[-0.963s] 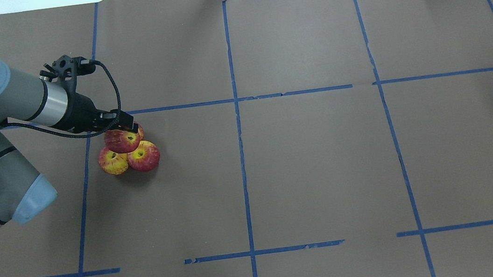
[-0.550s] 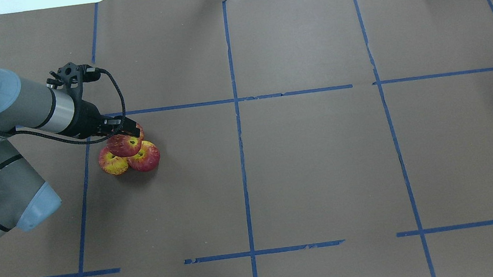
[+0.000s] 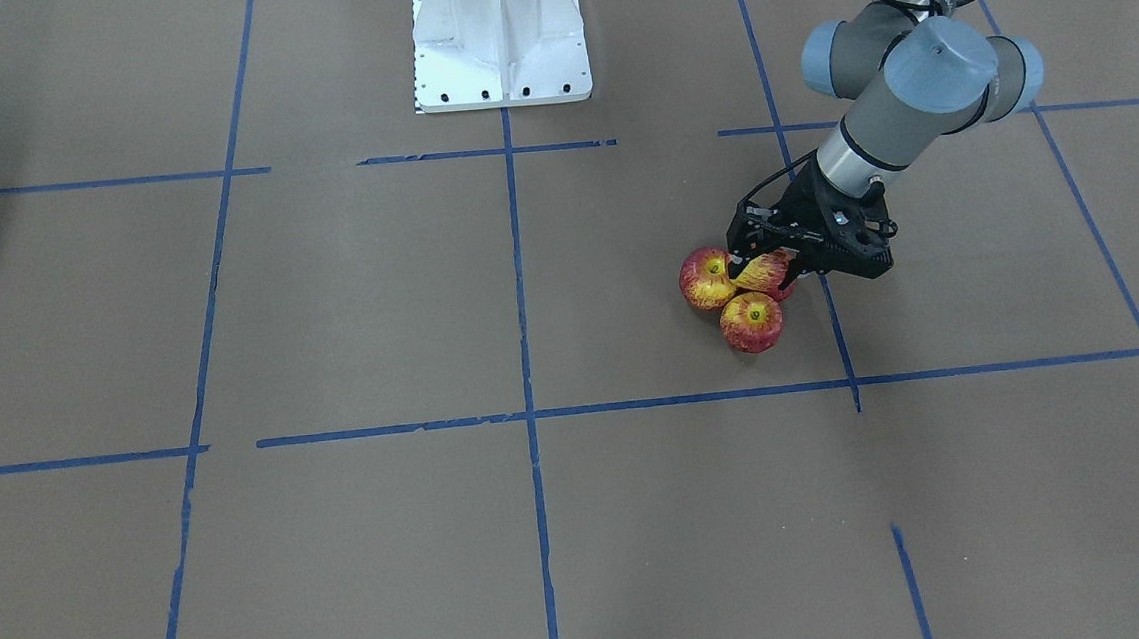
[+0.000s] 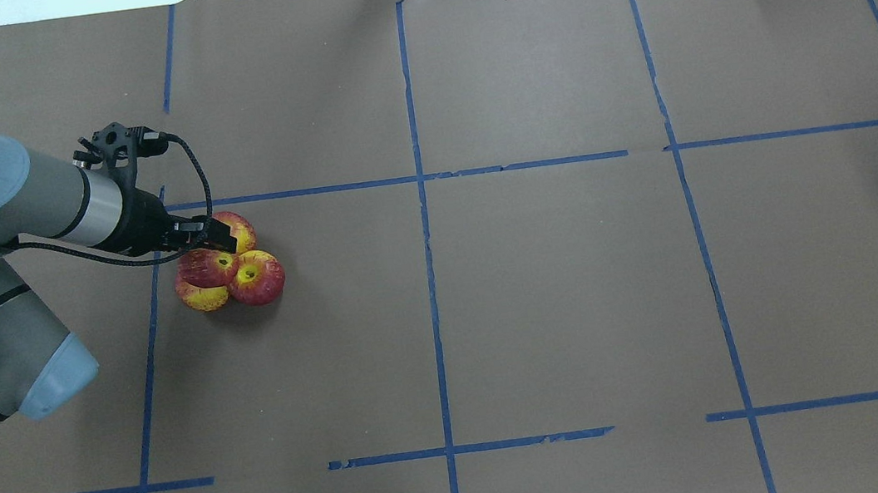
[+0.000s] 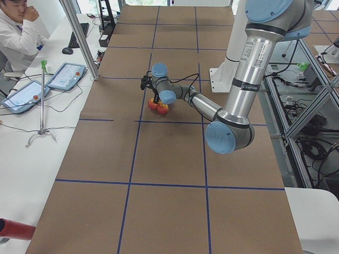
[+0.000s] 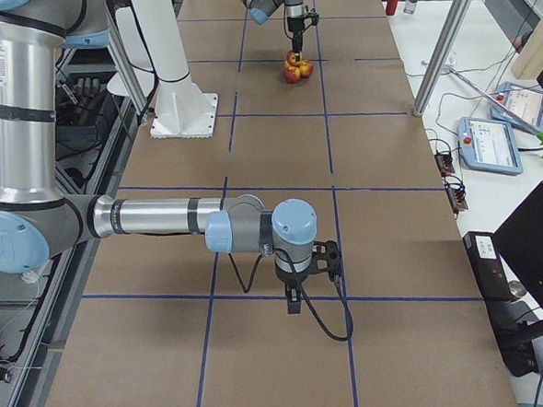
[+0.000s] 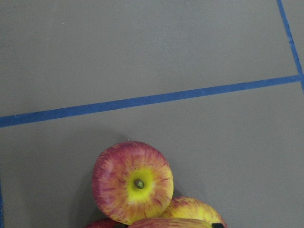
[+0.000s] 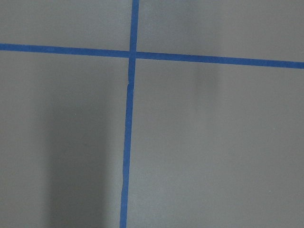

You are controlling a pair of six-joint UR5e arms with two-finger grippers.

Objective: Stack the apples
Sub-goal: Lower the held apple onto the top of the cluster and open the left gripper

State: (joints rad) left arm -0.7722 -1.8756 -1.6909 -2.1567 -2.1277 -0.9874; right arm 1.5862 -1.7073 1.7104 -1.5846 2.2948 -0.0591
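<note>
While the left gripper point(image 3: 763, 269) clamps the top apple point(image 4: 205, 268), mid-left, seat it centred on the lower apples point(image 4: 259, 281) before releasing gently.

Three apples point(image 4: 257, 279) touching on table point(image 4: 547, 308), fourth apple point(image 4: 207, 266) atop them

Four glossy red-and-yellow apples point(image 4: 257, 279) cluster touching, the top apple point(image 4: 205, 268) tilted upon three below
</note>
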